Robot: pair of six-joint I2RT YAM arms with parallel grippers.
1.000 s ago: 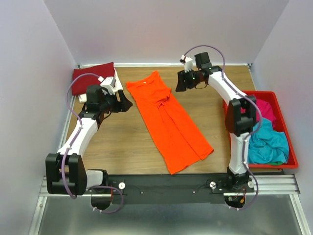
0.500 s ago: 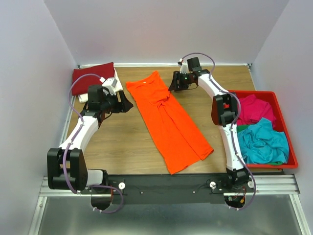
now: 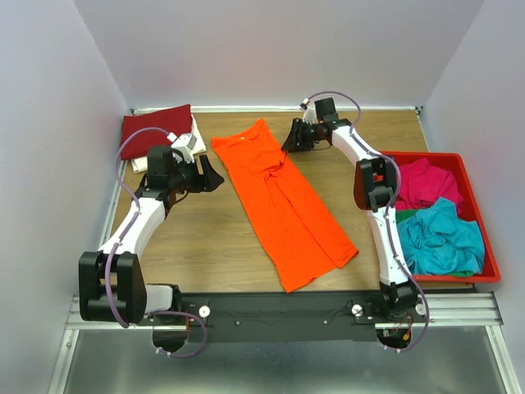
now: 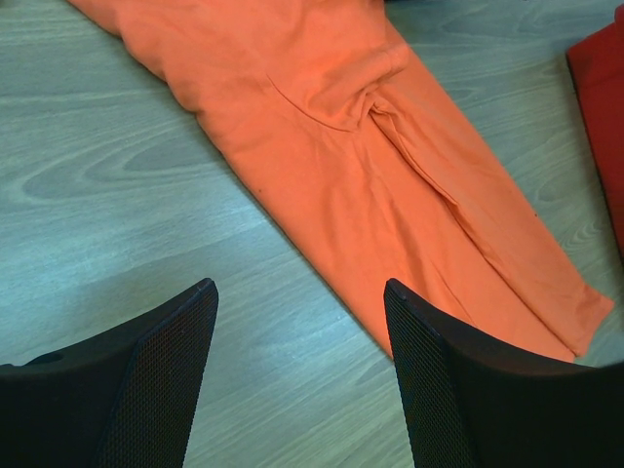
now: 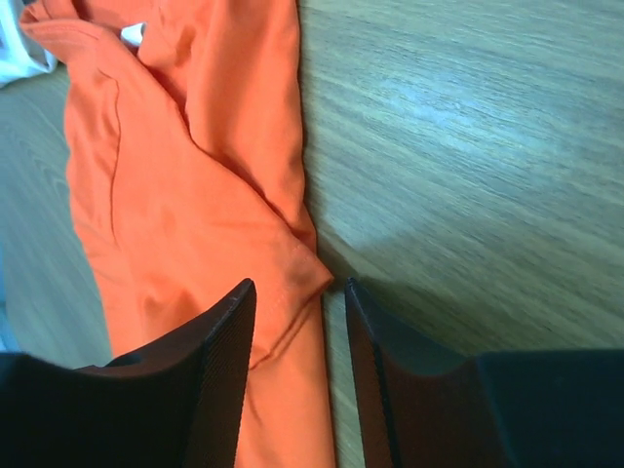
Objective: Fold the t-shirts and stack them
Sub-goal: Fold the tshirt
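Plainly, the orange shirt (image 3: 283,201) is lying flat on the wooden table (image 3: 205,238), running as a long, narrow strip from the upper middle of the top view down toward the lower middle, with its soft cloth creasing into a long ridge along its middle. A small white tag (image 5: 132,34) is showing at its collar, too small to read. The right gripper (image 3: 291,138) has been coming in from the upper right over the last second and is now hovering at the shirt's right sleeve; in the right wrist view its dark fingers (image 5: 219,370) are standing apart, the sleeve corner lying between them, not yet pinched. The left gripper (image 3: 212,175) has been edging closer to the shirt's left side, its mesh-textured fingers (image 4: 166,370) spreading wide over bare wood grain. A dark red shirt (image 3: 157,123) is sitting folded in the upper left corner. At the right, a pink shirt (image 3: 426,180) and a teal shirt (image 3: 443,234) are lying crumpled in a rigid red tray (image 3: 451,281).
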